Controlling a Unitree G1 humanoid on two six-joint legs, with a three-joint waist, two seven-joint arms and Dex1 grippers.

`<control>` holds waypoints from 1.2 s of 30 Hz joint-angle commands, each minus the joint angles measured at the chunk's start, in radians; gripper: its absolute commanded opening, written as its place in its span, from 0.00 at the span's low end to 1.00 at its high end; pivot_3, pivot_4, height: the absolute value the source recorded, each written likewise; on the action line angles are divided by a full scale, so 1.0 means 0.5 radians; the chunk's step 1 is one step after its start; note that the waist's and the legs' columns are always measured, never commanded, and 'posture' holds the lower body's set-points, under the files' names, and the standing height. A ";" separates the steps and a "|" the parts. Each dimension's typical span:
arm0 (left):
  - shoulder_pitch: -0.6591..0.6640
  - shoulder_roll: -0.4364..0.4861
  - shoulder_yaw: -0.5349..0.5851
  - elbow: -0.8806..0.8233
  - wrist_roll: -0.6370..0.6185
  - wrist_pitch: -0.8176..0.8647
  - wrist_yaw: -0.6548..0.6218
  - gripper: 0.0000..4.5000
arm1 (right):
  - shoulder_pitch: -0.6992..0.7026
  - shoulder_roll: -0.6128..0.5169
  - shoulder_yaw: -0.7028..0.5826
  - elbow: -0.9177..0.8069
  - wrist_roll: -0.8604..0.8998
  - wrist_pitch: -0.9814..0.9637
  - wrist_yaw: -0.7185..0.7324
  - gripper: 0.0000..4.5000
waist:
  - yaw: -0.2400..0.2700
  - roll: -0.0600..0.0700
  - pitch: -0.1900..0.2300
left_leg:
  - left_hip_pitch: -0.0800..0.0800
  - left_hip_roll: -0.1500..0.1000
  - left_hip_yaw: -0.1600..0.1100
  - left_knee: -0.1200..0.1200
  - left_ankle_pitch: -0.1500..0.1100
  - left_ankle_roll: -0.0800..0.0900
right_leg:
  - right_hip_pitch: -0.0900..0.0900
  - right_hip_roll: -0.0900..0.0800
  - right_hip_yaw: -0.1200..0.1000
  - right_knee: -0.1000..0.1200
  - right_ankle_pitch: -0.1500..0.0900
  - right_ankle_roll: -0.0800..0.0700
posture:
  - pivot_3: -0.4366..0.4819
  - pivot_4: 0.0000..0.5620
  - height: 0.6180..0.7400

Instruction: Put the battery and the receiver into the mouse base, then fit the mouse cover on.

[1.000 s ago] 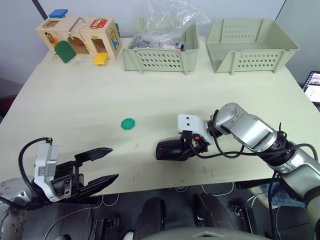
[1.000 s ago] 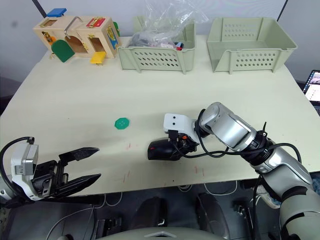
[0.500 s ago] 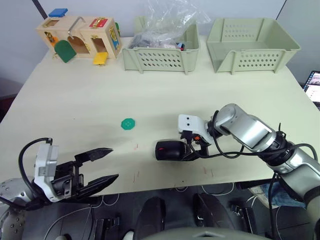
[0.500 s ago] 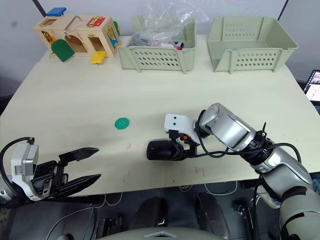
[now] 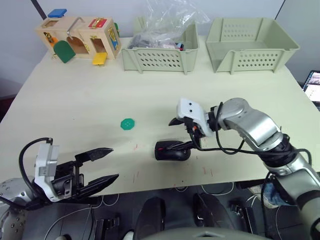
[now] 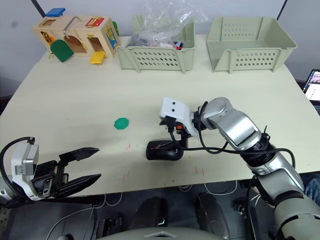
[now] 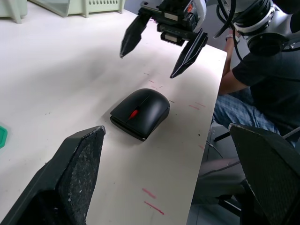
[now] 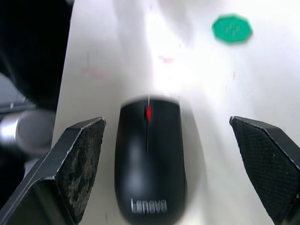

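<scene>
An assembled black mouse, its mouse cover (image 5: 171,149) seated on the mouse base (image 7: 127,125) with a red scroll wheel showing, lies on the cream bench (image 5: 90,95) near the front edge, a little right of centre. The right gripper (image 5: 183,132) hangs just above and at about one o'clock from the mouse, jaws released and spread wide, touching nothing; in the right wrist view the mouse sits between the two fingertips (image 8: 77,154), logo end nearest the camera, wheel end pointing away toward a green disc (image 8: 231,29). That green disc lies on the bench at roughly ten o'clock from the mouse, well apart from it. The left gripper (image 5: 102,165) hovers at the bench's front-left edge, about eight o'clock from the mouse and well clear of it, jaws likewise released and empty. At the far edge stand a wooden latch box (image 5: 79,37) at the left, a pale green basket (image 5: 160,52) holding a clear plastic bag, and a second green basket (image 5: 252,45) to its right.
</scene>
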 commanded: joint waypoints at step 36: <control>0.044 -0.013 0.027 -0.036 -0.010 -0.023 0.009 1.00 | 0.060 0.215 0.448 0.319 -0.264 -0.146 -0.144 0.61 | 0.004 0.000 0.000 | 0.000 -0.001 0.001 0.000 0.000 0.000 | 0.000 -0.001 0.001 0.000 0.000 0.000 | 0.48 0.27 1.00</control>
